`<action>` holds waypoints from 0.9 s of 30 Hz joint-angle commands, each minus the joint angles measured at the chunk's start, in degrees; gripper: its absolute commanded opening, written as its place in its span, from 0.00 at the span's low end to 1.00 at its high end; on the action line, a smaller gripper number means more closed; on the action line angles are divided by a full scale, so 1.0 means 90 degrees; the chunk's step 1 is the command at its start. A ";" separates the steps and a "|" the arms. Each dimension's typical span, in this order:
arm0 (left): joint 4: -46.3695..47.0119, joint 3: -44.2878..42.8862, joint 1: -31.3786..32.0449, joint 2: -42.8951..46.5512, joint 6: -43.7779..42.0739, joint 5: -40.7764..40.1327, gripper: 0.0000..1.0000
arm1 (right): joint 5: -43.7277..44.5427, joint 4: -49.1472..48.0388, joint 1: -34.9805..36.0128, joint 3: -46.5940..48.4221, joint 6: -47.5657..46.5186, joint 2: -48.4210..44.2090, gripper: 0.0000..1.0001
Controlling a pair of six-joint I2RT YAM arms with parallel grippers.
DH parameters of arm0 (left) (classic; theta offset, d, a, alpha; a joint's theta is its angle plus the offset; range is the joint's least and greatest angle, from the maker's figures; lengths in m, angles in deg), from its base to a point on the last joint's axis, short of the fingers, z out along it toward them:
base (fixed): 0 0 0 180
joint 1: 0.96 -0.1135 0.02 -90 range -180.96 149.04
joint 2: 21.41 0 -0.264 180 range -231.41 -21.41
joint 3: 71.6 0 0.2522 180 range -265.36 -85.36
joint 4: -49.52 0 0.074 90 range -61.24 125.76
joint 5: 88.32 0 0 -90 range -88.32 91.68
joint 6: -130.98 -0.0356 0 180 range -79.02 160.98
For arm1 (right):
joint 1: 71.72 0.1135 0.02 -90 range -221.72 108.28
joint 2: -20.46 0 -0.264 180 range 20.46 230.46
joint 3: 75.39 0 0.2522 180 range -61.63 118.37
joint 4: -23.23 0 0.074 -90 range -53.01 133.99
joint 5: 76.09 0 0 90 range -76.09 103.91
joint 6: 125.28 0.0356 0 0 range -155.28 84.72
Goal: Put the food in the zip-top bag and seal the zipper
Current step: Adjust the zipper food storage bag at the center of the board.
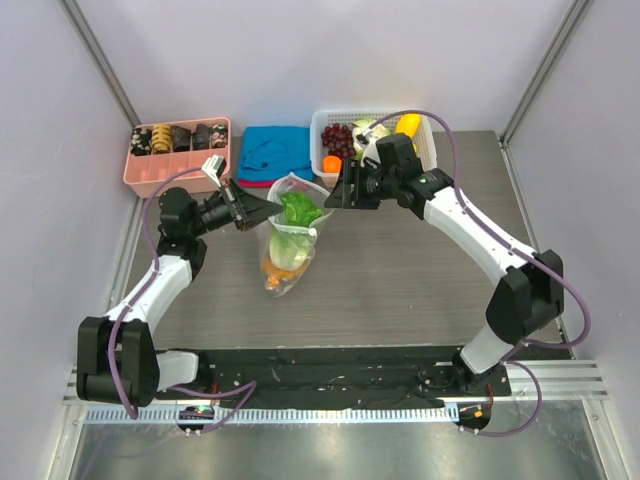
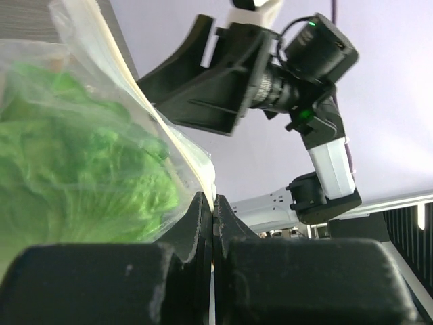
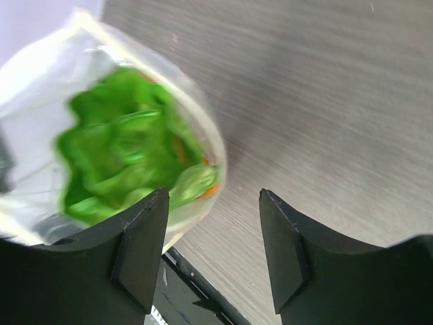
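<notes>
Left gripper jaws are clamping shut on the bag at the left lip of its mouth and holding it up off the worktop. I'd say that's so the mouth is gaping for loading. The bag is hanging and trailing between the two arms, with lettuce sitting at the top and an orange piece at the bottom.

Right gripper jaws are standing apart with nothing between them, hovering just beside the right lip. It's probably lining up to pinch that side.

The zipper is looking unsealed, with the lettuce bulging across the mouth, so that's likely getting in the way of a clean press.

Behind the bag are a basket holding an orange fruit and a yellow fruit, a blue cloth and a pink tray. The right arm is partly covering the basket.
</notes>
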 commanded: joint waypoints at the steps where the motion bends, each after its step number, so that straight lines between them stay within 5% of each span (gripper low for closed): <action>1: 0.0042 -0.0194 -0.0010 0.0274 -0.0190 0.0118 0.00 | 0.0078 -0.0078 0.0013 -0.0081 0.0175 0.0242 0.61; 2: 0.0022 -0.0194 -0.0010 0.0284 -0.0209 0.0137 0.00 | 0.0039 -0.0116 0.0013 -0.0081 0.0204 0.0311 0.57; 6: -0.0415 -0.0243 0.0000 0.0362 -0.0540 0.0157 0.00 | -0.0205 -0.0205 0.0023 -0.0071 0.0361 0.0311 0.01; 11: -0.2765 -0.0739 -0.0010 0.0615 -0.2206 -0.0154 0.00 | -0.0234 -0.0156 0.0013 0.0026 0.0204 -0.0010 0.01; 12: -0.4250 -0.1196 -0.0010 0.0645 -0.3246 -0.0436 0.00 | -0.0273 -0.0166 0.0004 0.0113 0.0253 -0.0166 0.01; 16: -0.6904 -0.2487 0.0068 0.0957 -0.5246 -0.2024 0.00 | -0.0858 -0.0292 0.0110 0.0387 0.0672 -0.0596 0.01; 21: -0.7878 -0.3221 0.0117 0.1571 -0.5990 -0.2772 0.00 | -0.0928 -0.0176 0.0705 0.0446 0.0605 -0.1007 0.01; 27: -0.8405 -0.2383 0.0137 0.1594 -0.6429 -0.3094 0.00 | -0.0119 0.0146 0.0970 0.0232 0.0196 -0.0793 0.01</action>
